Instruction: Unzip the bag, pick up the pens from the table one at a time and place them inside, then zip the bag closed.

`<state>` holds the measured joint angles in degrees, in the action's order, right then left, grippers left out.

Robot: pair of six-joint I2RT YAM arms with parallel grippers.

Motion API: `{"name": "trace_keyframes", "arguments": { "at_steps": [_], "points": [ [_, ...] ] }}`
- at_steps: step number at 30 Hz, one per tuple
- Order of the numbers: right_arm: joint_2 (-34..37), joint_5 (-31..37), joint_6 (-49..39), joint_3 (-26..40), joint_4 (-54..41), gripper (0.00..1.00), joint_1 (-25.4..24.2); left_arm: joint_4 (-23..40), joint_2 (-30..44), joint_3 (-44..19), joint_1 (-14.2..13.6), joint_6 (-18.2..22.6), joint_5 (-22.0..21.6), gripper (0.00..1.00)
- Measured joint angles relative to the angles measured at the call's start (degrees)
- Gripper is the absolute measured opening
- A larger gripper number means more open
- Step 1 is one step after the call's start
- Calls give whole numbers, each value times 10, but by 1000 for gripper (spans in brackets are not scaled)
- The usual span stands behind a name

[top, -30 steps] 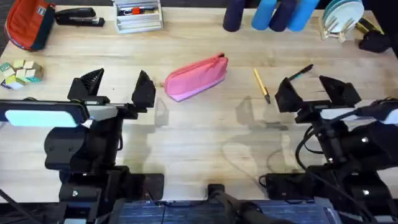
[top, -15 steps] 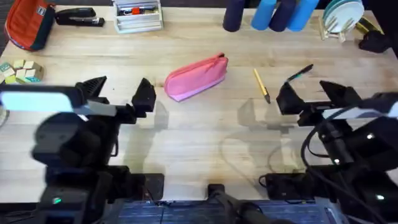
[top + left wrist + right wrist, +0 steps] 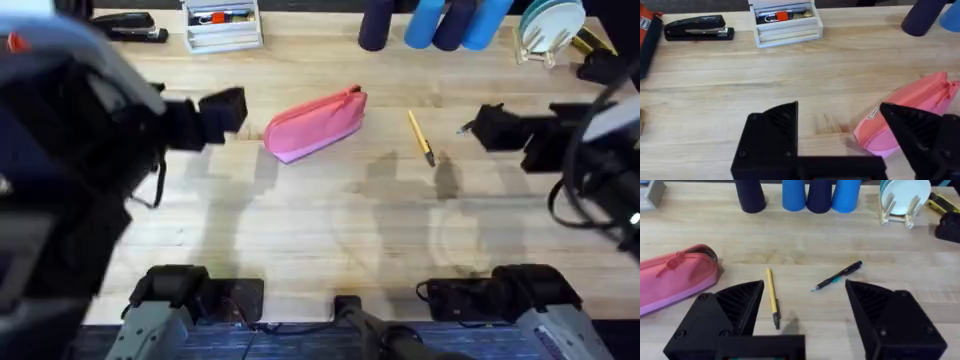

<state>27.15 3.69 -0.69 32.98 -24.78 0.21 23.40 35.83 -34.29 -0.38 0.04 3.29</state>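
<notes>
The pink pencil pouch (image 3: 315, 124) lies zipped shut on the wooden table (image 3: 320, 230), a little left of centre, its zipper end pointing far-right. To its right, apart from it, lies the yellow-tan pen (image 3: 420, 137), dark tip toward the near side. The dark pen with the teal accent (image 3: 837, 276) is plain in the right wrist view, lying right of the yellow one; from overhead only its tip peeks out beside the right arm.

The left gripper (image 3: 840, 127) hangs above the table just left of the pouch, fingers spread and holding nothing; its wrist view shows the pouch's left end beside one finger. The right gripper (image 3: 805, 310) hovers to the right of the two pens, fingers parted and bare.

Along the far edge, the left wrist view gives a black stapler (image 3: 698, 27) and a white organiser tray (image 3: 786, 22); the right wrist view gives dark and blue cups (image 3: 795, 194) and a plate rack (image 3: 902, 197).
</notes>
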Motion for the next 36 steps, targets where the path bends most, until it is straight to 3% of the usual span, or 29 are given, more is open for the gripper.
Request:
{"name": "trace_keyframes", "arguments": {
  "at_steps": [6,8,13,25,36],
  "points": [
    [115,1,-3,113,-59,996,0,17,100,-74,0,16,22,992],
    [181,1,-5,189,-107,996,0,54,147,-126,0,48,49,994],
    [243,1,-7,263,-154,995,0,91,190,-168,0,86,63,994],
    [277,1,-7,296,-169,997,0,123,203,-174,0,161,73,993],
    [277,1,-7,296,-169,997,0,230,203,-174,0,381,159,993]
  ]
}}
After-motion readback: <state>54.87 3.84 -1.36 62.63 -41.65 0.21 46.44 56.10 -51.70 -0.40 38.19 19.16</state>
